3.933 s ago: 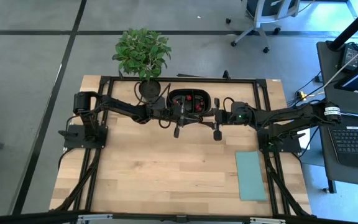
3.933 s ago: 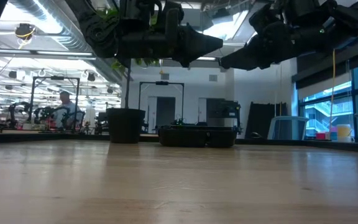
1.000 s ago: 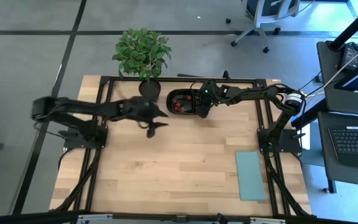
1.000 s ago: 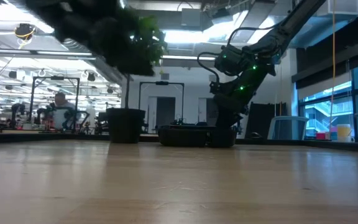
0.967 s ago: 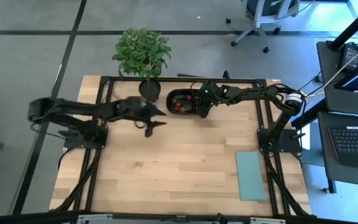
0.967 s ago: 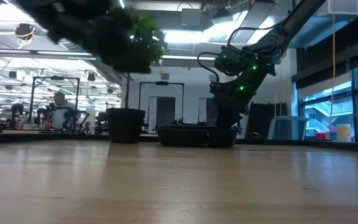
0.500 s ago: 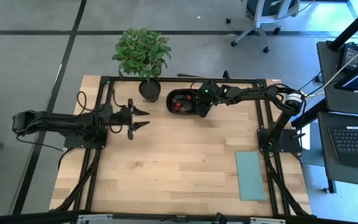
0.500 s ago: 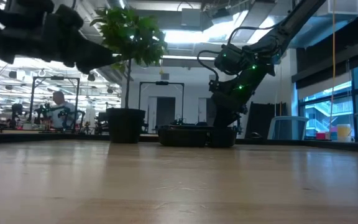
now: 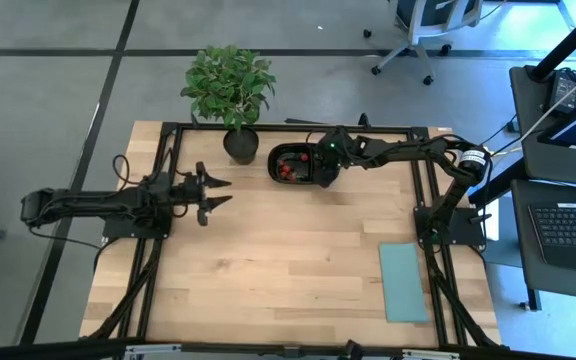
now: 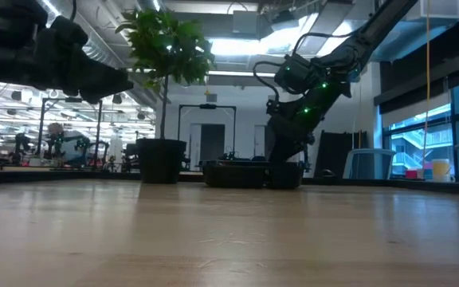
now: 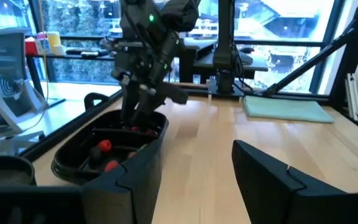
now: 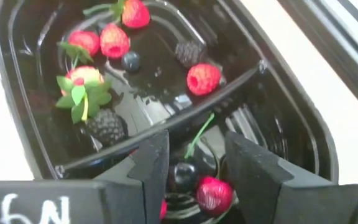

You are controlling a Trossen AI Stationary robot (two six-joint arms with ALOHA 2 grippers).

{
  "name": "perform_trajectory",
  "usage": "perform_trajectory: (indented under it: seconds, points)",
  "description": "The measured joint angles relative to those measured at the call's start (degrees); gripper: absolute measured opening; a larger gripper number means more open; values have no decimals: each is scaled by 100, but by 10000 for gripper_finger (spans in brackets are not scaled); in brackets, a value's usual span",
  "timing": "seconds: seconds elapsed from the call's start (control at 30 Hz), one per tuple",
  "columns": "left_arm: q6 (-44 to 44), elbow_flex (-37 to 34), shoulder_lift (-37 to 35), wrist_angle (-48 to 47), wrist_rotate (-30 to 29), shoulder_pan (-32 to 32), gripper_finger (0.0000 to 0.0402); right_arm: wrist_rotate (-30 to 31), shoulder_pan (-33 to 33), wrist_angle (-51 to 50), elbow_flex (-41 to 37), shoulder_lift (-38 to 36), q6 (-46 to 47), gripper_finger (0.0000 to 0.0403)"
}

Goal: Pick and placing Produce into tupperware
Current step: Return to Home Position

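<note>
Produce (image 12: 114, 40), many small bright red and dark maroon berry pieces, lies inside a shallow glossy black oval plastic tray (image 12: 278, 106) with two compartments and a rim. The tray stands near the far edge of the light wooden table (image 9: 268, 270), about in its middle. It is just beside the dark pot of a leafy green potted plant (image 9: 230, 85). In the high view the long axis of the tray runs from left to right, along this far edge.

The larger compartment, toward the left arm, holds red berries, some with green leaves, two blackberries and one small blueberry. The smaller compartment holds a dark cherry (image 12: 182, 175) with a green stem and a red piece beside it.

The only writing is on the body of the right gripper (image 12: 194, 146): white hand-drawn marks that look like "6N", partly cut by the picture edge.

The right gripper hangs low over the smaller compartment with its fingers spread apart. The dark cherry lies under the gap between them and its stem rises into the gap. I cannot tell if a finger touches the cherry.

The left gripper (image 9: 220, 192) hovers above the left part of the table, well apart from the tray. Its fingers are wide apart and hold nothing. A flat pale teal rectangle (image 9: 404, 282) lies near the right edge of the table.
</note>
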Motion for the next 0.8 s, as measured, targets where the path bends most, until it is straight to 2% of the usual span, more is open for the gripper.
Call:
perform_trajectory:
  seconds: [0.17,0.27,0.43,0.63,0.8]
  points:
    - [-36,0,-330,-392,-6,0,186,2,0,112,-4,-96,-44,161]
    - [26,0,-560,-526,-9,0,186,2,-11,185,-67,-438,-32,161]
    - [37,0,-909,-795,-11,0,186,9,-13,274,-477,-1553,-52,161]
    - [-79,0,-1324,-1288,-142,2,186,13,-13,1041,-1652,-3092,-41,161]
    - [-94,0,-1760,-1658,-146,2,186,20,-13,1250,-2562,-4070,-9,161]
